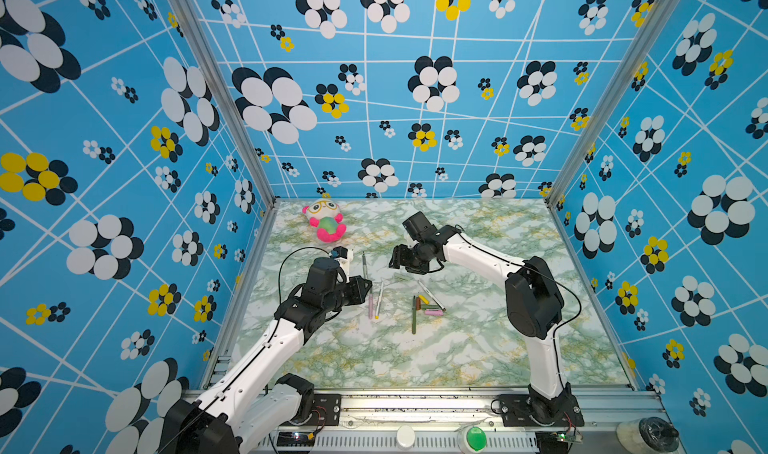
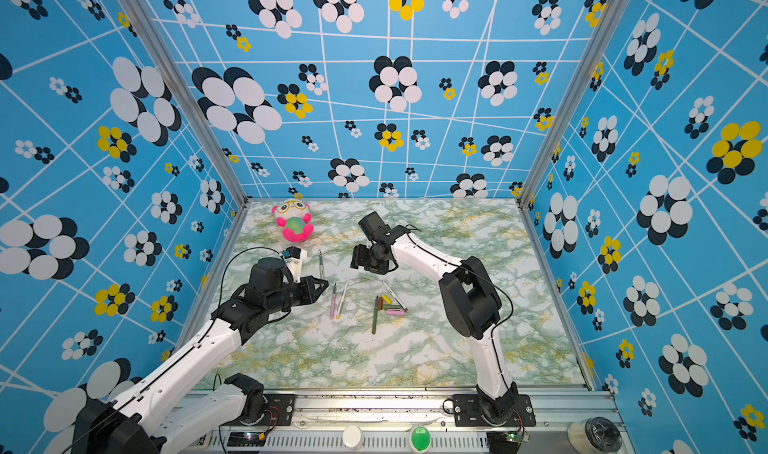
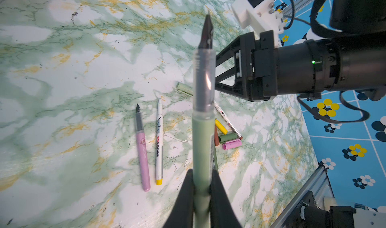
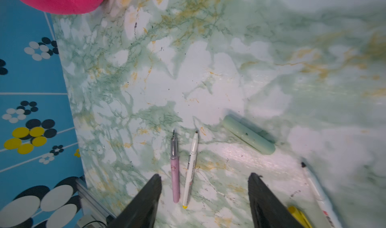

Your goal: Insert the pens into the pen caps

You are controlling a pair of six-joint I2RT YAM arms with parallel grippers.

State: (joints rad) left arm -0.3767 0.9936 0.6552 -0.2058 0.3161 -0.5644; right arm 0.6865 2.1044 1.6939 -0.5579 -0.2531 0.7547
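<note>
Your left pincer (image 3: 201,175) is clamped tight on the pale green pen (image 3: 203,131), nib sticking out ahead of the fingers, so that half is sorted. Your right pincer (image 4: 205,182) is spread wide with nothing in it, hovering close to the pale green cap (image 4: 248,137). The cap lies flat on the tabletop (image 3: 62,80) by itself, a bit apart from the pile of yellow, brown, dark green and pink caps (image 3: 227,137).

That lone cap is your colour match, so go for it, not the pile. Come straight down and square the jaws across its short side, gripping toward the closed end so the open mouth sticks out clear. I can't really tell which end is open, the wrist view's too soft, so check before you close. Then line the mouth up with the nib and push along the pen's axis, not at an angle.

The pink pen (image 3: 143,151) and white pen (image 3: 159,141) lie side by side, uncapped.
</note>
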